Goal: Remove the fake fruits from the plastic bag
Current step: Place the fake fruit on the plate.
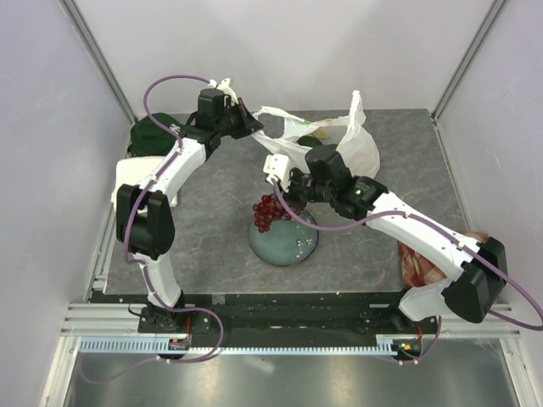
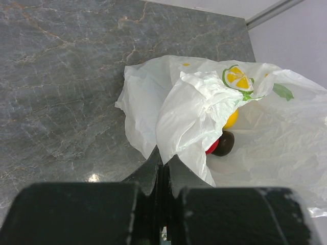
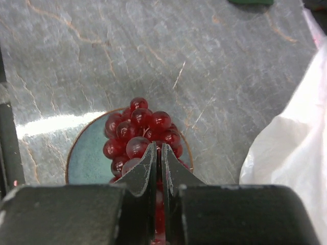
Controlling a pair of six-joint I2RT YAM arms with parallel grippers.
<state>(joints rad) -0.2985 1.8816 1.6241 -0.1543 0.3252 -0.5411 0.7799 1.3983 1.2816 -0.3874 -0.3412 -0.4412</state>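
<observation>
Clamping my right gripper (image 3: pixel 157 153) on the dark red grape bunch (image 3: pixel 138 127), I am holding it over the teal plate (image 3: pixel 84 155). My left gripper (image 2: pixel 162 161) is pinching the plastic bag (image 2: pixel 189 112) by its edge; a yellow fruit (image 2: pixel 232 120) and a dark fruit (image 2: pixel 225 143) are lying inside.

Pale walls (image 1: pixel 322 42) are enclosing a grey, marble-veined surface (image 1: pixel 212 212), with metal corner posts (image 1: pixel 96 52) rising at its far corners and light glinting off its top.
</observation>
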